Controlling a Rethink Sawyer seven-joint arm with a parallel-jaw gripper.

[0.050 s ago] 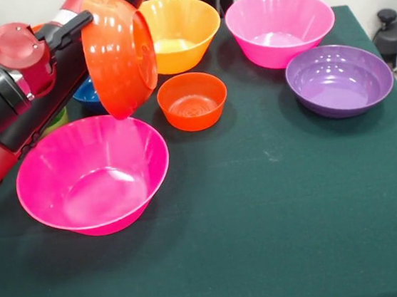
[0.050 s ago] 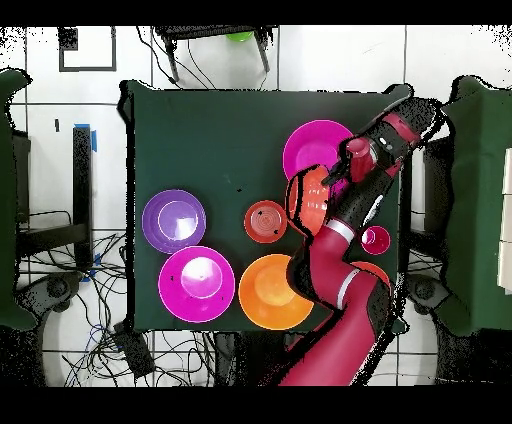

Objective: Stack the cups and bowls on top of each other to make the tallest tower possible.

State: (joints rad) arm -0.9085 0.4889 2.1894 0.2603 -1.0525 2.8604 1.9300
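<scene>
My gripper (image 1: 86,21) is shut on the rim of a red-orange bowl (image 1: 119,53), which hangs tilted on its side. The bowl's lower edge is just above the far rim of a large magenta bowl (image 1: 90,176) at the front left. From above, the held red-orange bowl (image 2: 306,200) sits beside that magenta bowl (image 2: 318,148), with the gripper (image 2: 332,182) at its rim. A small orange-red bowl (image 1: 192,100) stands in the middle. Behind my arm, a blue bowl (image 1: 85,95) and a lime green cup (image 1: 57,121) peek out. A red-pink cup (image 2: 375,239) shows in the overhead view.
A light orange bowl (image 1: 182,32), a second large magenta bowl (image 1: 279,26) and a purple bowl (image 1: 339,79) stand along the far and right side. Another red-orange bowl (image 2: 373,270) lies partly under my arm. Green cloth (image 1: 281,239) covers the table.
</scene>
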